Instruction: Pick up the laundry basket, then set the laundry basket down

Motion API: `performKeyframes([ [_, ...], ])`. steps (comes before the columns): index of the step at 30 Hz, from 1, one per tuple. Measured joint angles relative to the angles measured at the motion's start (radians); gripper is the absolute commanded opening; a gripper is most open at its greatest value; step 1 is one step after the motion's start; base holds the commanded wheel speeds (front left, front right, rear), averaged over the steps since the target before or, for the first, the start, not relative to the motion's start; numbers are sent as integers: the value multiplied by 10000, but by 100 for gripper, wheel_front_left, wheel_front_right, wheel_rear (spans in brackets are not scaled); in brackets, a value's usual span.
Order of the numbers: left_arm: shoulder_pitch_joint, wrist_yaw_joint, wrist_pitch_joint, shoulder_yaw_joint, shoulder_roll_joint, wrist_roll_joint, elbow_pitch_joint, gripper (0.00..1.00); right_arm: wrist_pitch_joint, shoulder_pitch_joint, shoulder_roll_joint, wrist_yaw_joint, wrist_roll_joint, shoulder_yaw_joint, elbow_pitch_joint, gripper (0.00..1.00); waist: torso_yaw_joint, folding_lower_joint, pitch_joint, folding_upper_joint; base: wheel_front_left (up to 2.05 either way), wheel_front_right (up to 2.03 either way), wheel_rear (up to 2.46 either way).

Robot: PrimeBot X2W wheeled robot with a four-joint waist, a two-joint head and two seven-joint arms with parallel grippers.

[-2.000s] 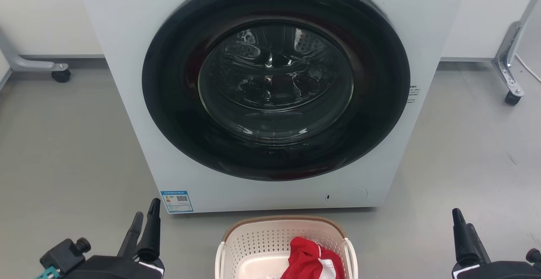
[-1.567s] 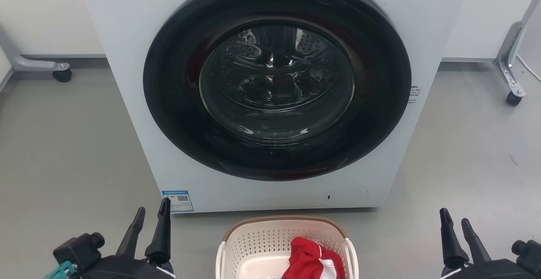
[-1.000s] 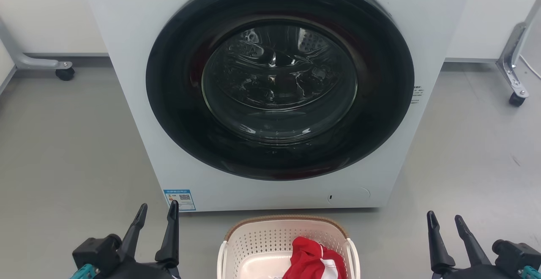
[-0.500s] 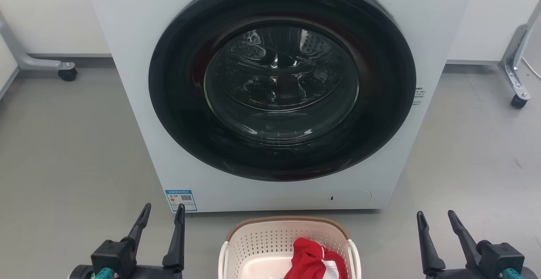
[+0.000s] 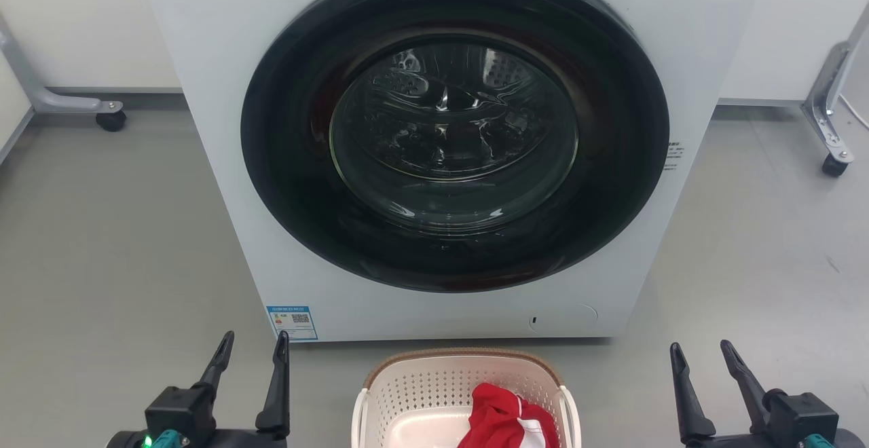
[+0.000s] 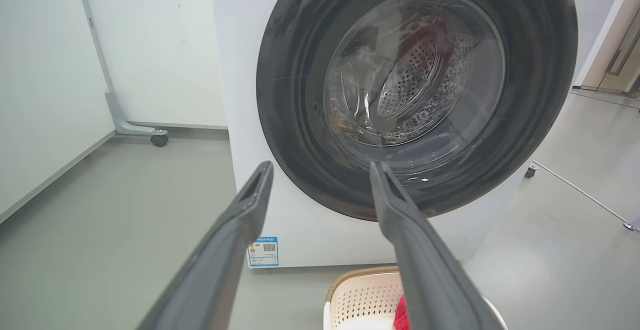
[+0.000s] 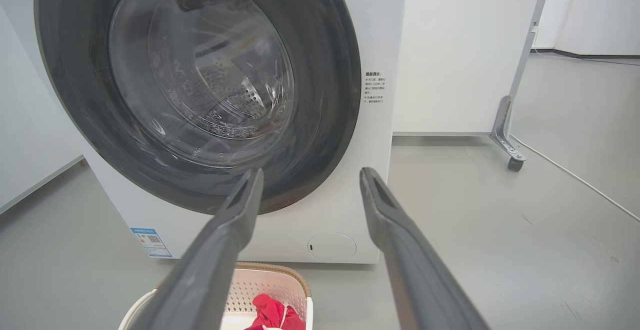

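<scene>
The laundry basket (image 5: 434, 383), cream with perforated sides, a brown rim and white side handles, sits on the grey floor just in front of the washer, cut off by the bottom edge of the head view. A red and white garment (image 5: 506, 417) lies in it. My left gripper (image 5: 252, 343) stands open to the basket's left, apart from it, holding nothing. My right gripper (image 5: 701, 353) stands open to its right, also clear of it. The basket (image 6: 360, 295) shows low in the left wrist view between the open gripper's (image 6: 320, 167) fingers, and low left (image 7: 265, 290) in the right wrist view below that gripper (image 7: 310, 175).
A white front-loading washer (image 5: 224, 163) with a shut round dark glass door (image 5: 455, 129) stands right behind the basket. Metal frame legs on castors stand at the far left (image 5: 108, 120) and far right (image 5: 831, 163). Grey floor spreads on both sides.
Both grippers have stayed open and shifted inward toward the basket. The head camera has drifted slightly. The basket has not moved.
</scene>
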Motion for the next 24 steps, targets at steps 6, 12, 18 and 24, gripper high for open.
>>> performKeyframes([
  [6, 41, 0, 155, 40, -138, 163, 10, 100, 0, 5, 0, -8, 10, -44, 40, 100, 17, 0, -11, 0, 0, 0, 0],
  [12, 140, 0, 324, 79, -188, 244, 6, 100, 0, 6, 2, -8, 12, -42, 54, 100, 41, 0, -1, 0, 0, 0, 0],
  [18, 174, 0, 437, 142, -263, 341, -29, 100, 0, 7, 6, -8, 13, -38, 67, 100, 48, 0, 36, 0, 0, 0, 0],
  [24, 229, 0, 573, 244, -297, 456, -190, 100, 2, 46, 6, -10, 29, -36, -4, 100, 34, 0, 147, 0, 0, 0, 0],
])
